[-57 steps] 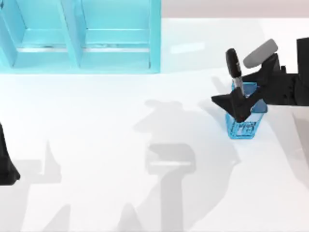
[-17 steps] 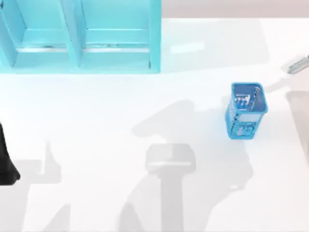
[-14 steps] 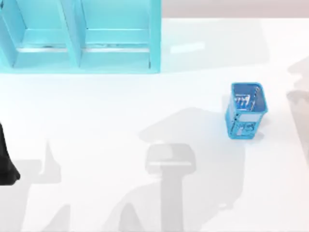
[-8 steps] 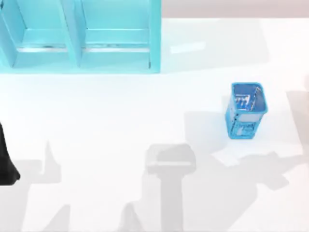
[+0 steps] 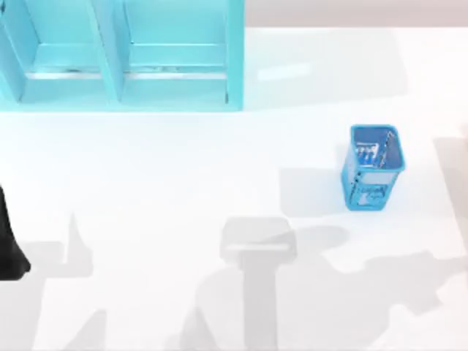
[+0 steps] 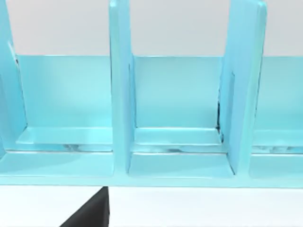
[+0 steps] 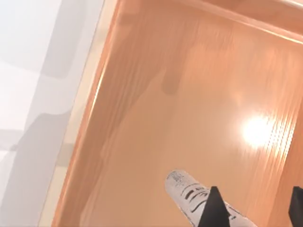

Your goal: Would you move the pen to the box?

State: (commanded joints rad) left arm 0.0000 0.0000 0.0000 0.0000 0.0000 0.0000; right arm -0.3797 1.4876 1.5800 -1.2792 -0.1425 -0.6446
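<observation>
One pen in right claw — dark barrel markings unreadable — over box

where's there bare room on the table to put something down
Top view: the wide white table lies bare from the turquoise shelf unit at the top left across to the blue mesh cup at the right. The left arm is parked at the left edge. In the right wrist view, the pen's silver-grey barrel hangs over a bare orange box floor.

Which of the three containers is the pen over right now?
The orange box: the pen hangs by the right gripper above its orange floor. The blue cup and teal shelf stand elsewhere on the white table. Left arm parked at left edge.
</observation>
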